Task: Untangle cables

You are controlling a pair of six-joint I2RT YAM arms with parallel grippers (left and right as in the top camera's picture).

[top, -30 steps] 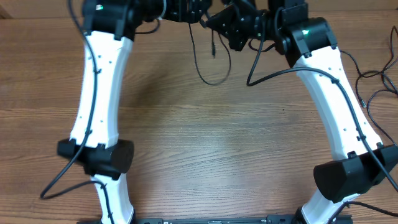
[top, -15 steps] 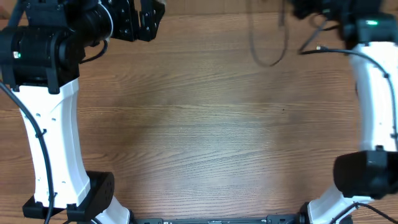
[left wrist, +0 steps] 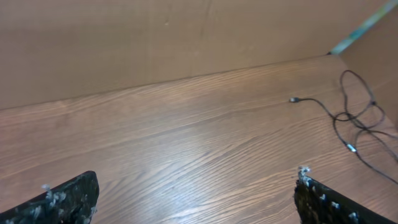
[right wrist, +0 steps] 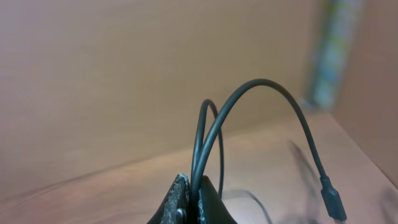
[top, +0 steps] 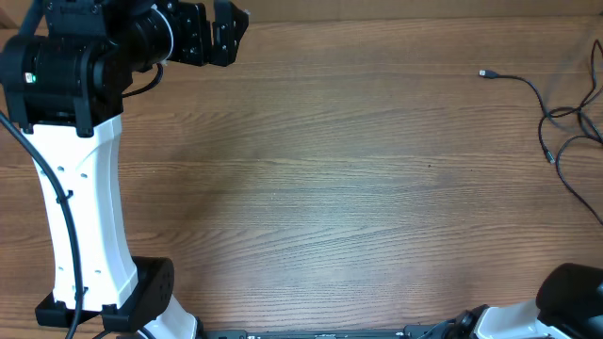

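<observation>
Nearest me, only the base of my right arm [top: 575,299] is showing from above, at the near right edge. A second ago that arm was reaching to the far edge, close to my left one, with loops dangling between us. Half a second ago it was standing at the far right, trailing a loop. Now it is swinging out of the overhead view.

My right pincer [right wrist: 189,194] is clamping together on a strand [right wrist: 261,84], which is arching up out of the fingers and dropping to a small plug on the right.

Farther off, at the far left, my left pincer [top: 229,34] is hanging with its fingers spread apart, gripping nothing.

The cables [top: 549,115] are lying on the table [top: 311,188] at the far right, well apart from my left pincer, with one plug end [top: 486,72] pointing left. The bunch is no longer hanging between us. I am judging the untangling unfinished, since the strands there are crossing each other in loose loops.
</observation>
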